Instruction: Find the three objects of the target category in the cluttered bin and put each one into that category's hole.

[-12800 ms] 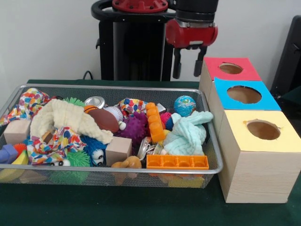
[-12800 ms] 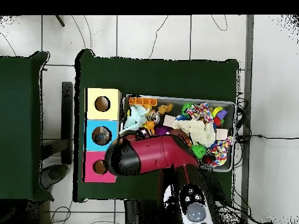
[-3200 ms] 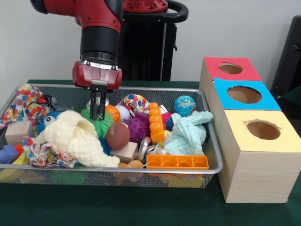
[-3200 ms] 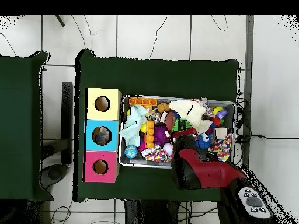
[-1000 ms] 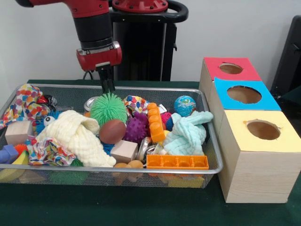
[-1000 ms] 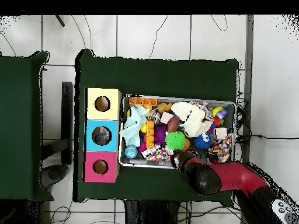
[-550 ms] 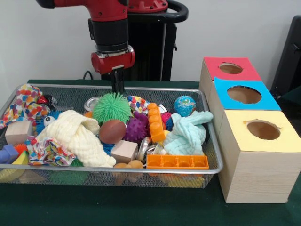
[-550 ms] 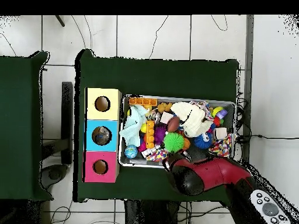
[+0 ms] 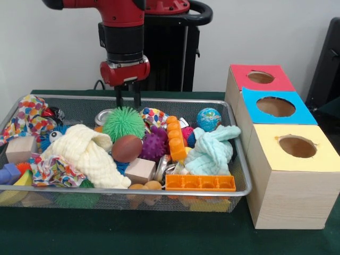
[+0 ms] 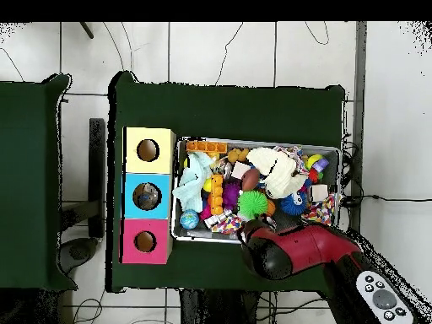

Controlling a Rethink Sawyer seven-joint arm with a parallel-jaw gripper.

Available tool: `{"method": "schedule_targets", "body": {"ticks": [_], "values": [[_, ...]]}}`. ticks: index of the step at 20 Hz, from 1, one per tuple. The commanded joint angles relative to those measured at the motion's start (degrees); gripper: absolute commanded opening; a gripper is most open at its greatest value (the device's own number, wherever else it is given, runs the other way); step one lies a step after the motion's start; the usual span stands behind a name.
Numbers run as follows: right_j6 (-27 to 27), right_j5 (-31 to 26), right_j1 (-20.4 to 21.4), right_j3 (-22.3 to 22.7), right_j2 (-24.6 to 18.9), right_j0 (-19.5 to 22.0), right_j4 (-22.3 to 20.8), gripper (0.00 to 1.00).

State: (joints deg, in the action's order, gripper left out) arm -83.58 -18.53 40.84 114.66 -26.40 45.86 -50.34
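The wire mesh bin (image 9: 159, 99) is full of toys and also shows in the overhead view (image 10: 253, 142). My gripper (image 9: 128, 100) hangs over the bin's far rim, just behind a green spiky ball (image 9: 123, 123). Its fingers are apart and hold nothing. In the overhead view the red arm (image 10: 287, 251) covers the gripper. The blue-topped box's round hole (image 9: 275, 106) lies to the right, between the red and yellow boxes, and shows in the overhead view (image 10: 147, 197). I see no bluish see-through plastic pieces plainly. A glinting thing (image 9: 163, 168) sits by a wooden block; I cannot tell what it is.
The bin holds a cream cloth (image 9: 87, 151), a mint cloth (image 9: 212, 149), a brown ball (image 9: 126, 147), a purple spiky ball (image 9: 152, 144), a globe ball (image 9: 208, 119), an orange strip (image 9: 200, 183) and a metal tin (image 9: 103, 116). The red-topped box (image 9: 260, 77) and yellow-topped box (image 9: 295, 146) flank the blue one.
The gripper has moved right along the bin's far rim and a little lower. Its fingers, close together a second ago, now stand apart. The toys have not moved.
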Motion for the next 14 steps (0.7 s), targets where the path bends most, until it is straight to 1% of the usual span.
{"method": "schedule_targets", "body": {"ticks": [1,4,7,8,10,14], "values": [[-3.9,-0.5,0.0,-5.6,3.4,-0.8,-1.9,1.0],[-3.2,-0.2,-0.1,-5.2,3.1,-0.2,-1.7,1.0],[-1.7,-1.4,-0.3,-5.2,2.0,0.5,-0.6,1.0],[-1.5,-2.1,-0.5,-4.9,1.5,1.0,0.4,1.0],[-1.5,-3.9,-0.9,-3.6,-0.2,2.4,4.0,1.0],[-2.8,-5.2,-2.2,-0.4,-4.7,5.4,11.8,1.0]]}}
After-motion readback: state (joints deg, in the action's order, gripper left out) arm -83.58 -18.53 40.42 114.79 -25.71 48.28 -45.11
